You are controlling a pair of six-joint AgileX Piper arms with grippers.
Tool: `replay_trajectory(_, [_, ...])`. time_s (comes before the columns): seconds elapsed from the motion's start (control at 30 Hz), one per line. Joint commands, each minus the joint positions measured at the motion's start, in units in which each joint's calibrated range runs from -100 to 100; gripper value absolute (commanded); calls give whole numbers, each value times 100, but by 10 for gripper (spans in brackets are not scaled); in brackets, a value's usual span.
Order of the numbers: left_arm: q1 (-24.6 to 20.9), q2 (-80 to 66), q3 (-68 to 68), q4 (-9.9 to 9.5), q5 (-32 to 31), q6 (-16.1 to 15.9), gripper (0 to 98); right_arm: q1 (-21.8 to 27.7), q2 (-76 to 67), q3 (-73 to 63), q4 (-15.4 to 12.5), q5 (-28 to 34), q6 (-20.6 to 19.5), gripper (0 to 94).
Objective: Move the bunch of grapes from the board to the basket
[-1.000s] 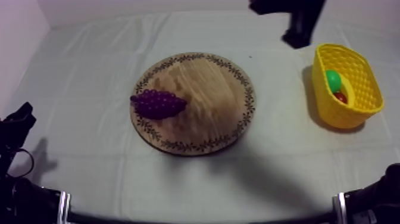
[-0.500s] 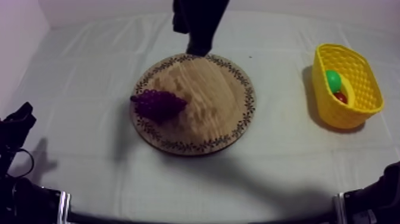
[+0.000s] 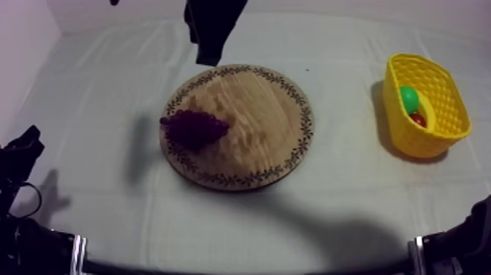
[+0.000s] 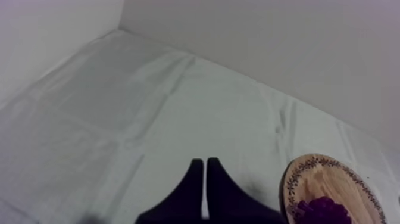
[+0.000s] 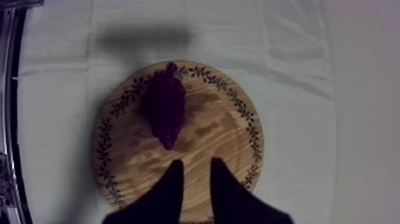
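The purple bunch of grapes [image 3: 193,128] lies on the left part of the round wooden board [image 3: 256,139]. The yellow basket [image 3: 438,73] stands at the table's right side. My right gripper [image 3: 208,57] hangs above the board's far edge, beyond the grapes. In the right wrist view its fingers stand open [image 5: 194,170] over the board [image 5: 220,137], a short way from the grapes [image 5: 165,110], with nothing between them. My left gripper [image 4: 205,170] is shut on nothing, low at the table's left [image 3: 22,150]; board [image 4: 351,184] and grapes [image 4: 321,210] lie off to its side.
Inside the basket sit a green fruit [image 3: 409,97] and a small red fruit [image 3: 418,118]. Bare cloth surrounds the board, with a wide strip between board and basket. A pale wall runs along the table's far and left edges.
My right arm has swung from near the basket leftward across the far side of the table to above the board's far-left edge. The grapes and the left arm have not moved.
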Motion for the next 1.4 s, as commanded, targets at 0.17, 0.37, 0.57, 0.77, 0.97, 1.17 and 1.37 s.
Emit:
replay_trajectory(0.17, [2,2,-4,1,-1,-1,0,14,20,137,37,-115,-67,468])
replay_trajectory(0.37, [2,2,-4,1,-1,-1,0,-2,102,248,65,-220,-125,621])
replay_trajectory(0.57, [2,2,-4,1,-1,-1,0,-6,442,289,-20,-267,-24,669])
replay_trajectory(0.77, [2,2,-4,1,-1,-1,0,-10,1058,386,-98,-517,57,677])
replay_trajectory(0.97, [2,2,-4,1,-1,-1,0,-27,1691,411,-83,-799,99,684])
replay_trajectory(1.17, [2,2,-4,1,-1,-1,0,-31,2214,335,-54,-972,132,688])
replay_trajectory(1.37, [2,2,-4,1,-1,-1,0,-39,2627,83,-43,-1008,173,689])
